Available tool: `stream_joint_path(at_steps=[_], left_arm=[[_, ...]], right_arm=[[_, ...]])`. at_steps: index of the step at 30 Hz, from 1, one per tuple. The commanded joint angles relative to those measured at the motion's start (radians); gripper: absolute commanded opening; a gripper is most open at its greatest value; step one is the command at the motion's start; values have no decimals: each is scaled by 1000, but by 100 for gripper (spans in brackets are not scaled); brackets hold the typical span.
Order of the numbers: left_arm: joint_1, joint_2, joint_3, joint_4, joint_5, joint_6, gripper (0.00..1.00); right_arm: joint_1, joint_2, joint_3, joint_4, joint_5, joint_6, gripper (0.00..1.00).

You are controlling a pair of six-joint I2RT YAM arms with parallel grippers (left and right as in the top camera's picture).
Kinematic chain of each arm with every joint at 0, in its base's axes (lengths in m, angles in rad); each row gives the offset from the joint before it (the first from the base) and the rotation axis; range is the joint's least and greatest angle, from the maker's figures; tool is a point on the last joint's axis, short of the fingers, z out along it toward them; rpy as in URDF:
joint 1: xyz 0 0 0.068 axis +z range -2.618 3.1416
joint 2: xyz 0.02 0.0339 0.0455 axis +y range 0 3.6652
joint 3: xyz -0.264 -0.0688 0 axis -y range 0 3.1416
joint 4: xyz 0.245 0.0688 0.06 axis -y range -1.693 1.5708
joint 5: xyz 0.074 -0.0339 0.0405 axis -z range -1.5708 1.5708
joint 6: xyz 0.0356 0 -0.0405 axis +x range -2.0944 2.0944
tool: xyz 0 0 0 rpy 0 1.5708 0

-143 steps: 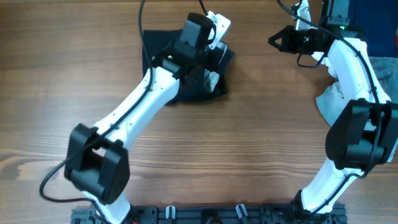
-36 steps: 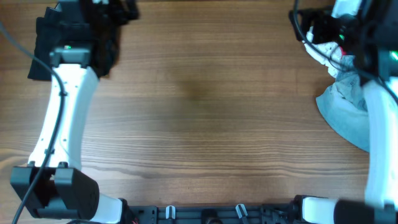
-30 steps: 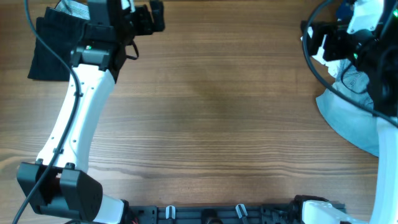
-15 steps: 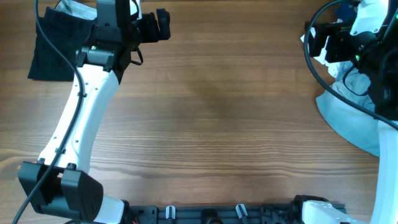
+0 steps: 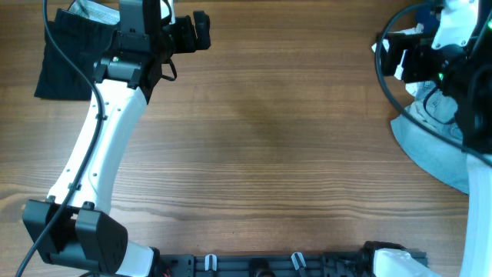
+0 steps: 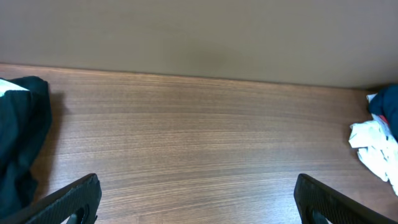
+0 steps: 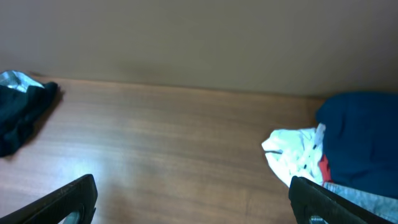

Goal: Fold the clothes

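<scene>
The clothes [image 5: 65, 58], a black garment lying folded, sit at the table's far left corner, with a pale grey lining [image 5: 91, 9] showing at the top edge. My left gripper [image 5: 201, 31] hovers to their right, pointing away, open and empty. In the left wrist view the clothes [image 6: 18, 143] lie at the left edge and the gripper [image 6: 199, 208] spans bare wood. My right gripper [image 5: 389, 55] is open and empty at the far right, facing left. Its own view shows the gripper [image 7: 199, 208] over wood and the clothes [image 7: 22, 115] far off.
A heap lies at the right edge: light blue denim shorts [image 5: 430, 146], a crumpled white cloth [image 7: 295, 152] and a navy garment [image 7: 360, 134]. The white cloth [image 6: 372, 146] also shows at the right of the left wrist view. A wall bounds the table's far side.
Over the last second the left gripper drifted slightly right, away from the clothes, and the right arm shifted a little. Both grippers stayed open.
</scene>
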Motion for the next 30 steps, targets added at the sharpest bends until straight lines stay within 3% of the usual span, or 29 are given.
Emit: stream_joint_path(at_steps=[1,8,12,20,30], left_arm=[[0,7,-2,-1,9,20,100],[0,7,-2,-1,9,20,100],[0,7,-2,-1,9,20,100],[0,7,-2,-1,9,20,100],[0,7,-2,-1,9,20,100]], right_arm=[[-8,-164,-177,141,9,-7,100],[3,-505,-744,691,5,16,100],[3,-679,-1039,901,5,19,100],[5,-990,-1451,1086,-18,51,100],[5,-1249,-1601,1023,-17,34,100]])
